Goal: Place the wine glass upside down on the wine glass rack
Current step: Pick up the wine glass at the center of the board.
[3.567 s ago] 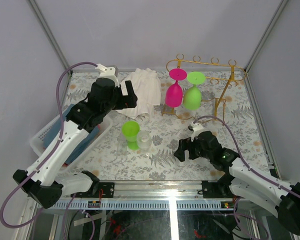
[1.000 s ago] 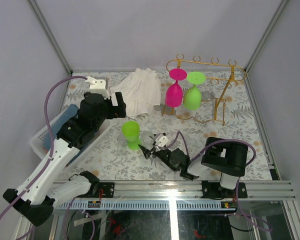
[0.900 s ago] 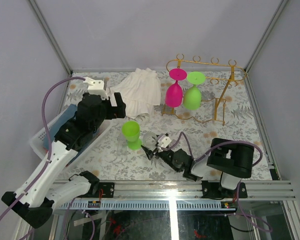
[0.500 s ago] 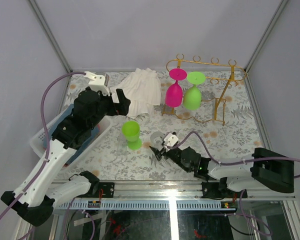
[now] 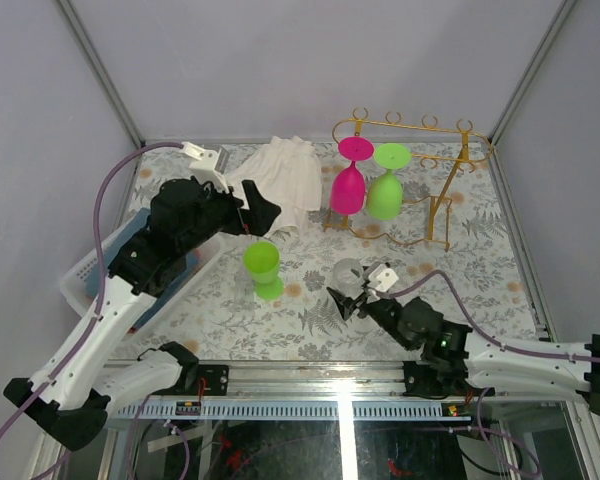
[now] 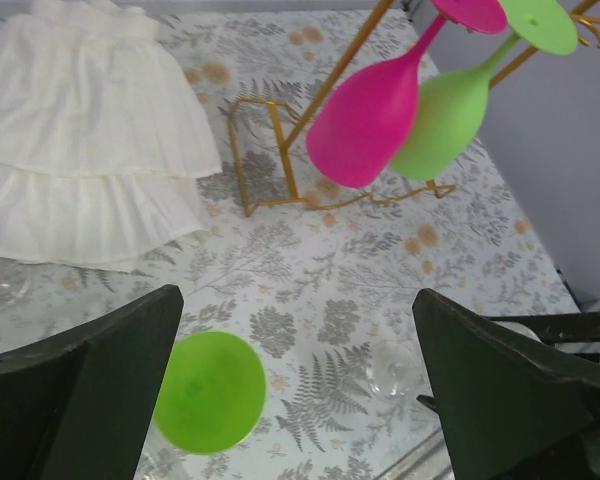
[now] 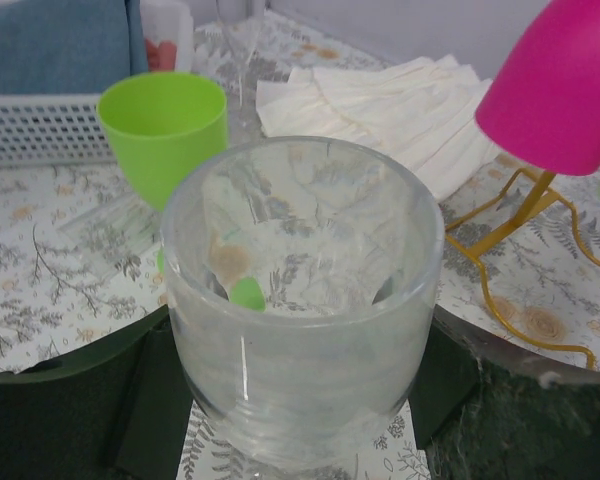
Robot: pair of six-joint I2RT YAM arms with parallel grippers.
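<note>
Right wrist | clear wine glass (image 7: 305, 290) | clasped inside right gripper (image 7: 300, 395)

Pale lilac-grey walls (image 5: 310, 60) enclose a table (image 5: 500, 272) whose top seems printed with grey ferns.

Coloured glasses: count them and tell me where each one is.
3. The pink glass and green glass hang upside down on the rack; a second green glass stands upright on the table. Others may be hidden.
</note>
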